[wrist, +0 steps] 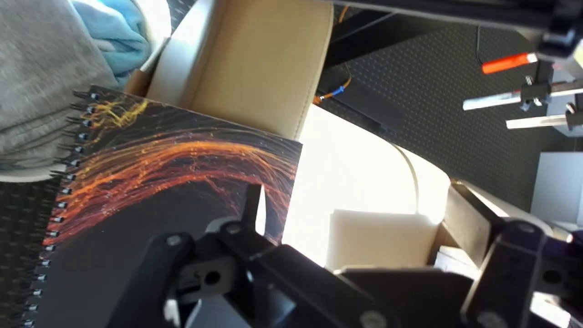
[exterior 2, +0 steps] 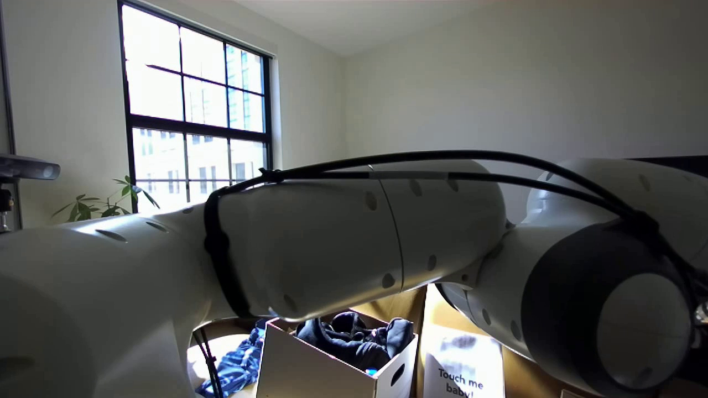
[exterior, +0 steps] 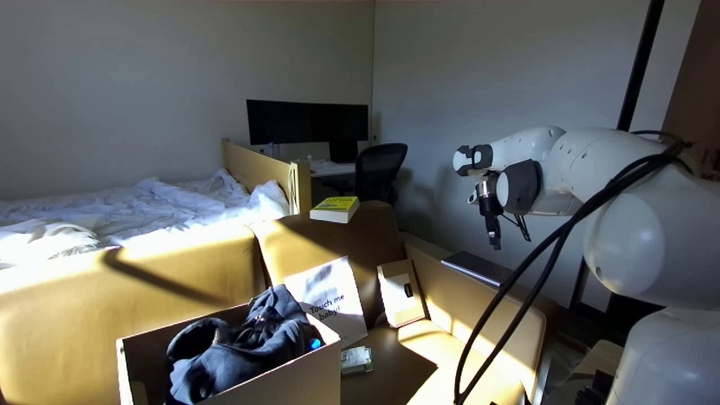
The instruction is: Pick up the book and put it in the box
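- Wrist view showed my gripper [wrist: 357, 200] with its jaws spread wide and nothing between them, above the spiral-bound book [wrist: 150, 191] lying flat across the sofa arm [wrist: 264, 68].
- I judged that the one to take, though a yellow book [exterior: 336, 210] perched on the sofa back [exterior: 365, 242] might have been meant.
- Lying so flat, the spiral-bound book gave little edge, so the jaws could have skidded over it; its bound side reached past the sofa arm, and a sideways nudge might have tipped it to the floor [wrist: 16, 237].
- The box [exterior: 287, 371] held a dark garment [exterior: 242, 346] heaped above its rim, with a small blue thing [exterior: 315, 343] near one corner; a book released there could have slid off.
- A pale bin [wrist: 27, 176] held grey cloth [wrist: 41, 68] and light-blue cloth [wrist: 120, 38].
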`<state>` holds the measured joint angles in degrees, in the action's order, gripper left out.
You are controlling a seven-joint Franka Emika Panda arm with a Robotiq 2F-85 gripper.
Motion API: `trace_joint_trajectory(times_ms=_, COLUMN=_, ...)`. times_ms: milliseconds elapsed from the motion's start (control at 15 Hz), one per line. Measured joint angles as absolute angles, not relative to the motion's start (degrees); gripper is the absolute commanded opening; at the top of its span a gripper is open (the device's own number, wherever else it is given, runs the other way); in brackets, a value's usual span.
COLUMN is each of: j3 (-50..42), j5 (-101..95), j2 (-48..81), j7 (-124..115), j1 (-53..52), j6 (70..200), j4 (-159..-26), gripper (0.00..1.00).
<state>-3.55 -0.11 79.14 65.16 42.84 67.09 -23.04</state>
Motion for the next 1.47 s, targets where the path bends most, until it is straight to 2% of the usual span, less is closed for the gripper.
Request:
trace_joint_trajectory(times_ms=267, j3=-0.9, j5=6.0, j2=79.0, j7=54.6, j1=43.9, j6=69.7, j4=-22.8, gripper=1.0)
trace_joint_trajectory(times_ms=733, j3=1.0, j5=12.1, j2=78.9, j7=37.4, j1=44.4, j6=83.8, j4=-22.8, gripper=1.0)
trace_joint_trajectory(times_ms=1467, j3=-2.8, j5=11.2, j2=81.7, j7=9.3, j1=44.2, j6=105.9, j4=-23.2, gripper=1.0)
